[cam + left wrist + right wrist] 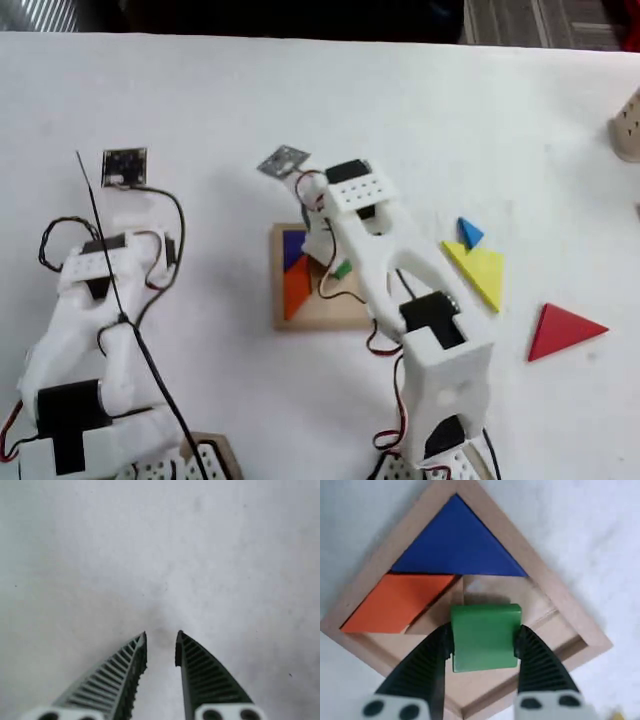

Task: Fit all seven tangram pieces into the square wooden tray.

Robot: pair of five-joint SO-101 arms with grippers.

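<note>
Firmly, right hand (485, 632) gripping green square (485, 639), above tray (530, 565)

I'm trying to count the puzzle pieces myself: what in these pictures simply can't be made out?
- High view: the right arm covers much of the wooden tray, so what lies beneath is hidden.
- Right wrist view: the right gripper and its green piece hide the tray floor below; whether the piece touches it is unclear.
- High view: a beige object is cut off by the edge.
</note>
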